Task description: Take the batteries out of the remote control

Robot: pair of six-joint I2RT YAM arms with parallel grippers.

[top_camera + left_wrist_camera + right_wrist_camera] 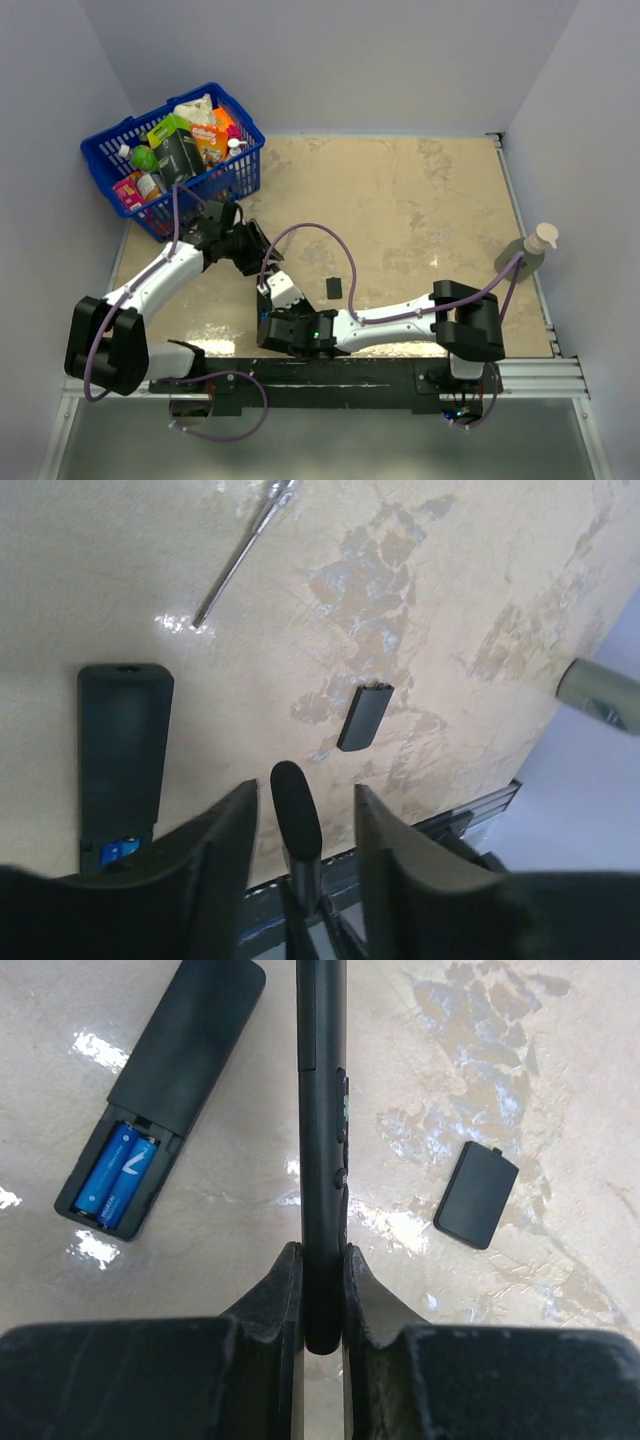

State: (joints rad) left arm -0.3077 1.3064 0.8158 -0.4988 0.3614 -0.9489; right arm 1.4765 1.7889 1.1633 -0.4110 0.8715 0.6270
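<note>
My right gripper [322, 1250] is shut on the near end of a slim black remote control [322, 1080], held on its edge above the table. The remote's far end [295, 805] stands between the jaws of my open left gripper [305, 788], with a gap on each side. A second black remote [190, 1050] lies flat at upper left with its compartment open, showing two blue batteries [120, 1175] side by side. The left wrist view shows that remote [123, 740] too, with a bit of blue battery [118, 852]. In the top view both grippers [250, 250] [275, 300] meet left of centre.
A small flat black cover [478, 1193] [334, 288] lies on the beige table, right of the remotes. A thin metal tool [240, 555] lies farther out. A blue basket [175, 160] of groceries stands at the back left, and a soap bottle [530, 250] at the right edge.
</note>
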